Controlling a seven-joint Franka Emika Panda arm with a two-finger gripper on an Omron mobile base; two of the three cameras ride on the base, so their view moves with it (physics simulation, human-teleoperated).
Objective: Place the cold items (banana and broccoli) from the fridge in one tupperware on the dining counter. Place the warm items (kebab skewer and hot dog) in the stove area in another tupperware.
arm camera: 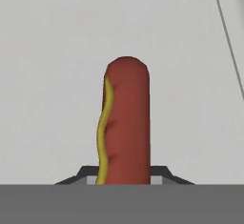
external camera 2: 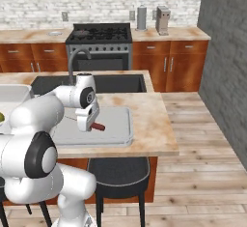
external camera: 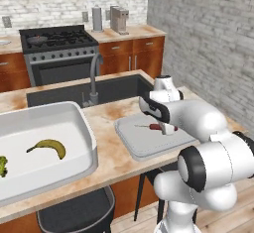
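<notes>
My gripper [external camera: 167, 129] [external camera 2: 87, 124] is low over the shallow grey tupperware tray [external camera: 144, 150] [external camera 2: 118, 135] on the dining counter [external camera: 115, 163], shut on the hot dog [arm camera: 126, 123]. In the hand view the red-brown hot dog with its yellow mustard stripe stands between the fingertips against the tray's pale floor. Its red end [external camera 2: 99, 127] pokes out beside the hand. A thin dark stick with a reddish piece, likely the kebab skewer [external camera: 145, 126], lies in the tray next to the gripper. The banana [external camera: 49, 146] and the broccoli [external camera: 2, 166] lie in the big white tupperware tub [external camera: 79, 128] at the left.
The dark sink [external camera: 116, 89] and grey faucet [external camera: 93, 78] sit behind the tray. The black stove [external camera: 57, 39] [external camera 2: 99, 34] is across the aisle. Dark stools [external camera: 74, 212] [external camera 2: 118, 170] stand under the counter's near edge. A brick wall runs along the right.
</notes>
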